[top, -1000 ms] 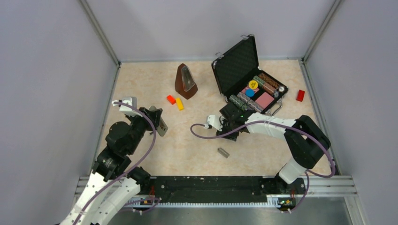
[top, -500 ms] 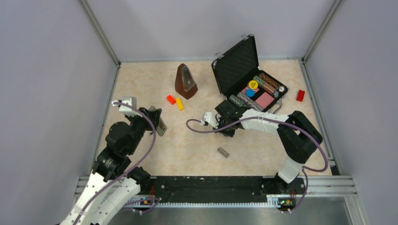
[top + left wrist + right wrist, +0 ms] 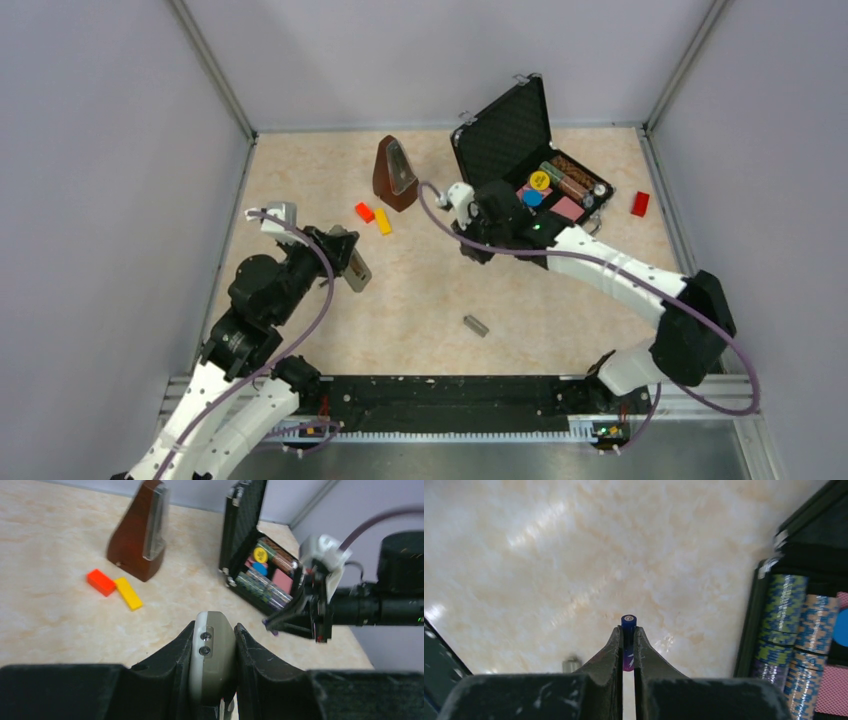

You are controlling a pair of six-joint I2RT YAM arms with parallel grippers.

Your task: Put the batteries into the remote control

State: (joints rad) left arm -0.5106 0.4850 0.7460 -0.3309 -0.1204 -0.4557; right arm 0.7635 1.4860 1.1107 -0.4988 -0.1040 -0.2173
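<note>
My left gripper (image 3: 214, 630) is shut on the remote control (image 3: 212, 655), which stands on edge between the fingers with its white front to the left and its grey back to the right. From above, the remote (image 3: 352, 268) hangs over the left part of the table. My right gripper (image 3: 628, 630) is shut on a bluish-purple battery (image 3: 628, 622), whose tip pokes out past the fingertips. That gripper (image 3: 478, 245) hovers in front of the black case, above the table. A small grey piece (image 3: 476, 325) lies on the table; I cannot tell what it is.
An open black case (image 3: 505, 140) holding chips stands at the back right. A brown metronome (image 3: 395, 172) stands at the back centre, with a red block (image 3: 364, 212) and a yellow block (image 3: 383, 222) beside it. Another red block (image 3: 640, 203) lies far right.
My right gripper shut on the battery and rose, moving back toward the metronome and case. My left gripper moved slightly right with the remote.
</note>
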